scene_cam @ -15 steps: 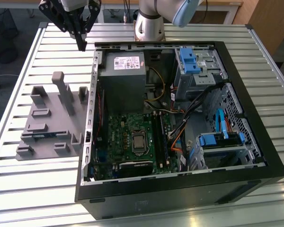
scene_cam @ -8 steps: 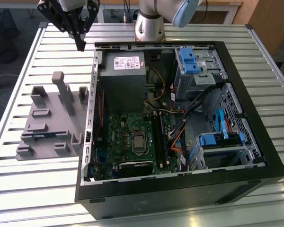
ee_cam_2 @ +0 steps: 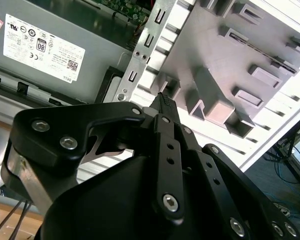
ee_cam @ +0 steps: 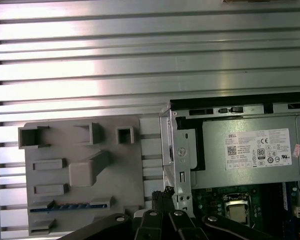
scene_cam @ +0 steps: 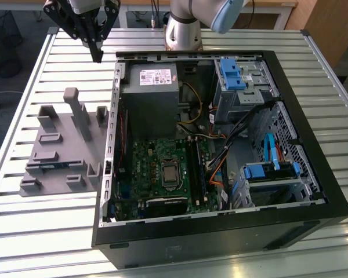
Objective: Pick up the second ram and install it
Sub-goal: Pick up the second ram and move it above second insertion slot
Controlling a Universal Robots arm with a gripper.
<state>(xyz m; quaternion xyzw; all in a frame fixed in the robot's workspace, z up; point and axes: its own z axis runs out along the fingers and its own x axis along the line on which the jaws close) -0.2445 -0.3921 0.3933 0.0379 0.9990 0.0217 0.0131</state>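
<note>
The second ram (scene_cam: 55,164) is a thin blue-green stick lying in a slot of the grey fixture tray (scene_cam: 64,139), near the tray's front edge. It also shows as a blue strip, the ram (ee_cam: 70,205), in the first wrist view. My gripper (scene_cam: 97,56) hangs above the table behind the tray, beside the case's back left corner, well clear of the ram. Its fingers are shut with nothing between them. In both wrist views the gripper (ee_cam_2: 162,99) (ee_cam: 166,193) shows its tips pressed together. The black memory slots (scene_cam: 195,168) run along the motherboard (scene_cam: 156,168) inside the open case.
The open black computer case (scene_cam: 301,191) fills the table's middle and the exterior view's right. A grey power supply (scene_cam: 153,87) sits at its back, with blue drive brackets (scene_cam: 232,75) and cables beside it. Upright posts (scene_cam: 78,113) rise from the tray. The ribbed metal table (scene_cam: 46,231) lies all around.
</note>
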